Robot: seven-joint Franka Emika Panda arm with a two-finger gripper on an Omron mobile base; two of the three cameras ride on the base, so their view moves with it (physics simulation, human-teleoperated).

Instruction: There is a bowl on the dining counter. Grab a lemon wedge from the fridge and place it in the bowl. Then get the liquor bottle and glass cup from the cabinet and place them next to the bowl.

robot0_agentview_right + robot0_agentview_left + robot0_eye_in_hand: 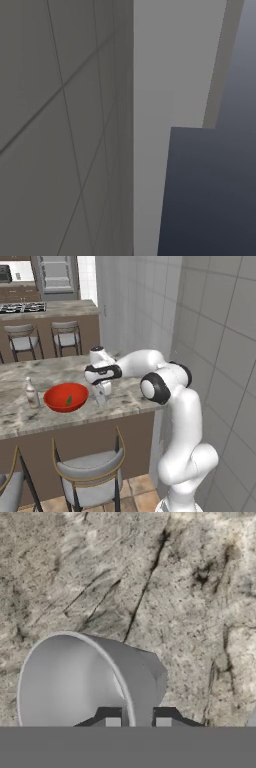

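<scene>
The grey tiled wall (pixel 200 316) stands to the right in the left base view and appears close up in the right base view. Far back at the upper left stands the grey fridge (pixel 56 276), with a second marble top carrying a black hob (pixel 22 307) in front of it and two grey-cushioned stools (pixel 65 336) beside that.

The table (pixel 60 373), a long veined marble top on a dark brown base, runs across the middle of the left base view, with two more stools (pixel 90 468) drawn up on its near side. The white arm (pixel 165 386) bends over its right end.

On the table the red bowl (pixel 65 397) sits toward the near edge, and the small greenish lemon wedge (pixel 69 400) lies inside it. The liquor bottle (pixel 32 392) stands upright just left of the bowl, apart from it. The glass cup (pixel 101 394) stands upright just right of the bowl.

The end effector (pixel 102 390) points down at the glass cup. In the hand view its two fingertips (pixel 113 722) straddle the cup's wall (pixel 135 682), one inside the rim and one outside, with slight gaps showing, so I cannot tell whether they grip it or have let go.
</scene>
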